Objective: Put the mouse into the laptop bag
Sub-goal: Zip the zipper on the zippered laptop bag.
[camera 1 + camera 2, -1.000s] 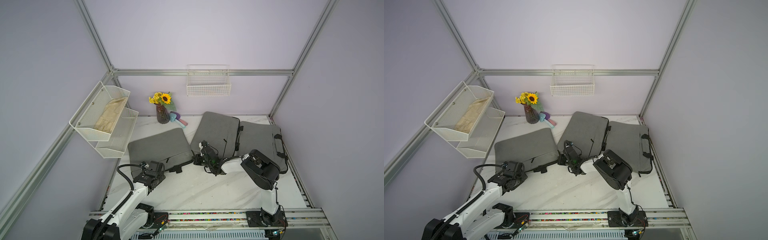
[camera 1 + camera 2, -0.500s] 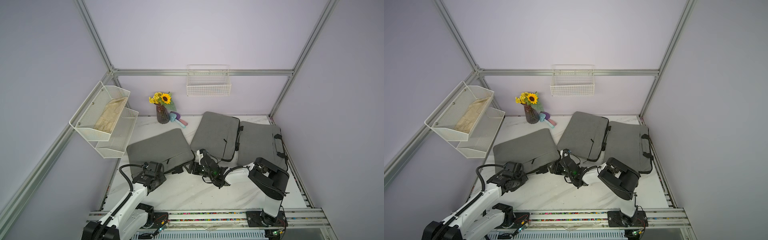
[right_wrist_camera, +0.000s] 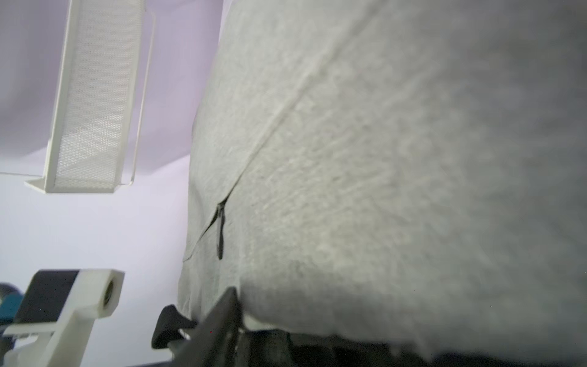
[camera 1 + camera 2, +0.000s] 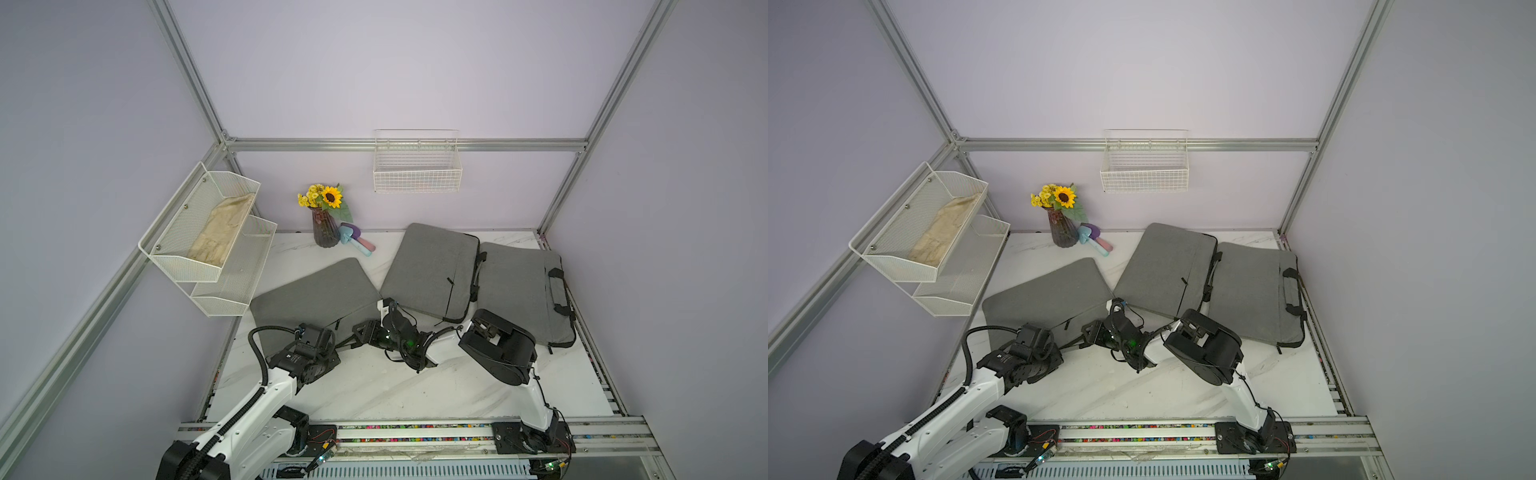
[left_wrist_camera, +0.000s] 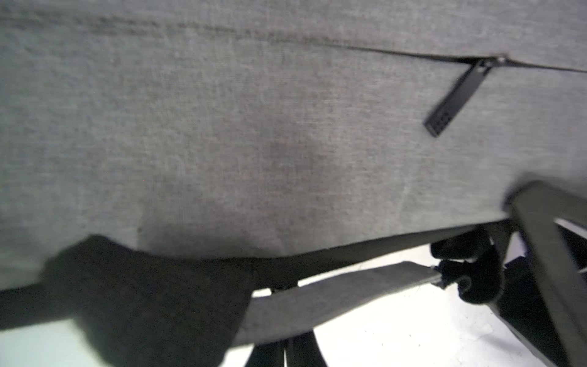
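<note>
- laptop bag (image 4: 316, 291): grey, lying flat on the tabletop (image 4: 374, 386), on the robot's side of the vase (image 4: 325, 227). Its zip pull (image 5: 457, 95) rests on the cloth.
- left tool (image 5: 285, 346): clenched at the bag edge farthest from the vase, pinching a grey flap (image 5: 333, 305) of the bag.
- right tool (image 4: 360, 332): at that same edge, just beside the left tool. Jaws stand apart and bag cloth fills most of the right wrist view.
- mouse: not clearly seen. The dark lump (image 5: 470, 279) at the bag's mouth may be it, but the view is too blurred to be sure.
</note>
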Controlling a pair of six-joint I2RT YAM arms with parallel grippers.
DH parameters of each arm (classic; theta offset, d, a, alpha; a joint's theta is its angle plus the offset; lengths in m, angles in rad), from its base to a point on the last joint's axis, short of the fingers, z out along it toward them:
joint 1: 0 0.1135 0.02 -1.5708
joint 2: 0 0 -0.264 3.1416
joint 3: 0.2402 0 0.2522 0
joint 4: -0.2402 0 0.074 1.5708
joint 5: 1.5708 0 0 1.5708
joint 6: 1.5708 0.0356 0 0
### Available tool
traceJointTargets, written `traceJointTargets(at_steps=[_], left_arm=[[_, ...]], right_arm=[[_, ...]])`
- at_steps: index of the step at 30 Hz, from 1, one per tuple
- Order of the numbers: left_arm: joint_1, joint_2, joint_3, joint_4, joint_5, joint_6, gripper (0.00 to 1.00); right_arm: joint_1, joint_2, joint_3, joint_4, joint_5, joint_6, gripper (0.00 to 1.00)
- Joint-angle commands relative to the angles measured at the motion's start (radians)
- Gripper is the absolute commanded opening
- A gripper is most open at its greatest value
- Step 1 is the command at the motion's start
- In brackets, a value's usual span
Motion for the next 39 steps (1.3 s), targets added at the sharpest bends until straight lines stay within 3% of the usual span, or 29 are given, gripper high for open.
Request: traceJointTargets(at_steps=[1, 4, 8, 16, 30, 31, 33, 35, 39], left_arm=[[-0.010, -0.041, 0.044, -0.021, 0.028, -0.004, 0.00], [-0.010, -0.076, 0.044, -0.079, -0.013, -0.011, 0.00], [-0.007, -0.116, 0.028, -0.127, -0.069, -0.036, 0.00], [-0.002, -0.193, 0.022, -0.164, -0.036, -0.025, 0.00], [0.000, -0.231, 0.008, -0.199, 0.003, -0.015, 0.00], [0.000, -0.231, 0.008, -0.193, 0.017, -0.008, 0.00], [0.000, -0.225, 0.006, -0.171, 0.059, 0.002, 0.00], [-0.002, -0.208, 0.006, -0.136, 0.102, 0.022, 0.00], [-0.028, -0.154, 0.011, -0.077, 0.147, 0.038, 0.00]], right_arm=[[-0.009, 0.031, 0.073, -0.047, 0.002, -0.010, 0.16], [-0.032, 0.036, 0.144, -0.153, 0.041, -0.076, 0.00], [-0.096, 0.013, 0.177, -0.239, 0.080, -0.140, 0.00], [-0.207, 0.017, 0.268, -0.392, 0.107, -0.249, 0.00], [-0.287, 0.097, 0.461, -0.567, 0.169, -0.400, 0.00], [-0.288, 0.088, 0.452, -0.566, 0.166, -0.401, 0.04], [-0.285, 0.040, 0.396, -0.521, 0.137, -0.398, 0.29], [-0.285, -0.019, 0.333, -0.488, 0.115, -0.380, 0.45], [-0.274, -0.155, 0.191, -0.412, 0.050, -0.329, 0.61]])
